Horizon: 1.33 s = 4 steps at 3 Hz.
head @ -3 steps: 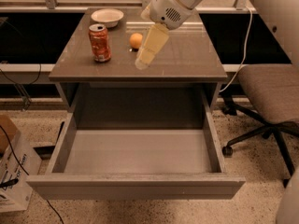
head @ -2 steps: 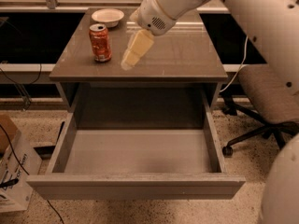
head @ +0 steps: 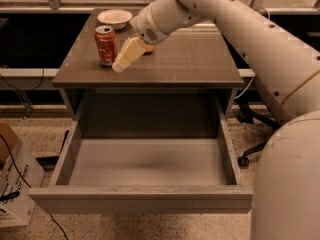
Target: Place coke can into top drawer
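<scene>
The tool (head: 121, 64) is held low over the bench (head: 195, 59); how far open it is cannot be told. The can (head: 105, 45) stands upright just left (apparently ungrasped), and the drawer (head: 140, 200) lies open nearer.

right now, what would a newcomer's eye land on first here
The wide grey drawer, pulled fully open and empty, fills the foreground. Above it, the big white robot arm reaches over the grey-brown cabinet top, its cream end effector close beside the small red soda can standing upright toward the picture's left.
</scene>
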Tool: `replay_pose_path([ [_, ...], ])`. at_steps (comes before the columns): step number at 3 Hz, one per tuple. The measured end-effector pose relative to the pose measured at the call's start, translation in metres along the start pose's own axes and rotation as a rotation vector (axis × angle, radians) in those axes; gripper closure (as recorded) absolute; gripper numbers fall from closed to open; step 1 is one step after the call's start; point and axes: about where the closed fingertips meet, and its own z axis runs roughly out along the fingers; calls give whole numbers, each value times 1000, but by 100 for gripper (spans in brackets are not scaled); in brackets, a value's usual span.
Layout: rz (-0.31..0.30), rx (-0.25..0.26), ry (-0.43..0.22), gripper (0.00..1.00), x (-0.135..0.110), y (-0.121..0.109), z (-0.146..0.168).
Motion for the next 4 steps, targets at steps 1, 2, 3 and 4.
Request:
replay_pose_path([
  [1, 38, 6, -34, 0, -2, -20, 36],
  [2, 56, -22, -97, 2, -12, -45, 77],
  [3, 48, -50, -136, 24, -26, -55, 99],
  [4, 52, -69, -176, 55, -34, -58, 104],
])
